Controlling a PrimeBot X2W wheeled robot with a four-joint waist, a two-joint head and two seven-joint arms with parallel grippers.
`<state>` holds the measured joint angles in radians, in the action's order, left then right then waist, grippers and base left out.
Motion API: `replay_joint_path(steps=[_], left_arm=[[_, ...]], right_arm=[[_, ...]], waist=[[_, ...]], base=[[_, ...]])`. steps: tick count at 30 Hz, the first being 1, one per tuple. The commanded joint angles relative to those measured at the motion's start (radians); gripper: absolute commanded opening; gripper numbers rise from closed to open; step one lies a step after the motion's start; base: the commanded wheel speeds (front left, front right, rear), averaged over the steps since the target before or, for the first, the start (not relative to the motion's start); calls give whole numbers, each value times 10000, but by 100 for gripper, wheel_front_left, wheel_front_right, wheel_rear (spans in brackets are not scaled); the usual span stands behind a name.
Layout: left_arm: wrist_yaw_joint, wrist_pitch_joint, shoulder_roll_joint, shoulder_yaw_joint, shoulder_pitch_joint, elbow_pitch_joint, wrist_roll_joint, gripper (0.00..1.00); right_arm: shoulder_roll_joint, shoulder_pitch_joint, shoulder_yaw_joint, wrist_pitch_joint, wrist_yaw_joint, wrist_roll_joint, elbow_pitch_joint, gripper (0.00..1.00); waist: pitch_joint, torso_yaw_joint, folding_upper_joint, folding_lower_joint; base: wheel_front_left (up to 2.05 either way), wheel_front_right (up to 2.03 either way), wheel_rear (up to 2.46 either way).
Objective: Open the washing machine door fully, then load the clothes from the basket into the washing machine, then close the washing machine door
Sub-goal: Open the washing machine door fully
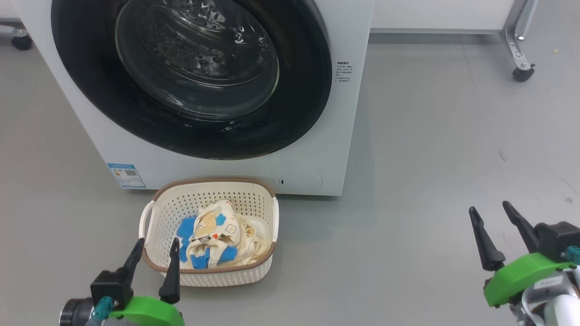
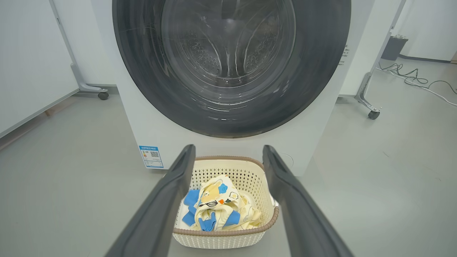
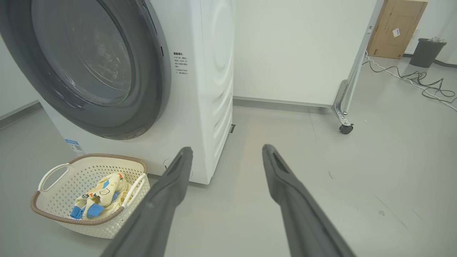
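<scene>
Washing machine (image 1: 317,154): white front-loader on the grey floor (image 1: 430,158), filling the 12 o'clock part of the head view. Its door (image 1: 299,113) is shut, the glossy black rim flush against the front panel. The perforated steel drum shows through the clear glass bowl (image 1: 199,59) at its centre. A small blue label (image 1: 127,175) sits low on the front, at 7 o'clock from the door.

Basket (image 1: 208,278): cream perforated plastic with a brown rim and white side handles. It stands on the floor just before the machine, at 6 o'clock from the door.

Clothes (image 1: 222,235): a crumpled bundle of pale-yellow printed fabric with blue patches, lying inside the basket.

Left end effector (image 1: 157,241): at 7 o'clock of the head view, fingers spread wide with nothing between them. The tips line up with the basket's near-left corner. In its wrist view the two fingers frame the basket.

Right end effector (image 1: 489,207): at 4 o'clock of the head view, fingers wide and empty, over bare floor well apart from the basket.

Surroundings: a caster (image 1: 523,72) on a partition leg at 2 o'clock. The right wrist view adds loose cables (image 3: 428,84), a dark bin (image 3: 426,51) and a cardboard box (image 3: 396,28).
</scene>
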<state>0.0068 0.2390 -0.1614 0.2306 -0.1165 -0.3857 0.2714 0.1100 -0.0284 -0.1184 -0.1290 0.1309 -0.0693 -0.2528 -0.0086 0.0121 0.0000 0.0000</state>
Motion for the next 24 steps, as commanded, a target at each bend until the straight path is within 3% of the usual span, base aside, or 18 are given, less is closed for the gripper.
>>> replay_joint_path(steps=[1, 8, 14, 15, 18, 24], left_arm=[[48, 177, -237, -321, -515, 313, -1, 100], [82, 186, -198, -257, -721, 484, 20, 100], [143, 197, -116, -236, -1112, 721, 24, 100], [152, 199, -116, -232, -1182, 764, 11, 100], [145, 204, -96, -234, -1354, 873, 28, 100], [118, 213, -14, -283, -1642, 933, 147, 100]], right_arm=[[90, -581, 111, -130, -2, -64, 353, 100], [-38, -855, -239, -112, -2, -671, 541, 100], [-287, -1511, -609, 95, -2, -2417, 671, 98], [-315, -1675, -638, 171, -2, -2799, 655, 88], [-337, -2219, -747, 325, -2, -3731, 588, 0], [-285, -3520, -971, 992, -2, -5938, 136, 0]], waist=[[26, 10, 0, 0], [411, 142, 0, 0], [983, 292, 0, 0], [1091, 305, 0, 0], [1394, 356, 0, 0], [1987, 554, 0, 0]], base=[[0, 0, 0], [0, 0, 0], [0, 0, 0], [0, 0, 0], [0, 0, 0], [0, 0, 0]])
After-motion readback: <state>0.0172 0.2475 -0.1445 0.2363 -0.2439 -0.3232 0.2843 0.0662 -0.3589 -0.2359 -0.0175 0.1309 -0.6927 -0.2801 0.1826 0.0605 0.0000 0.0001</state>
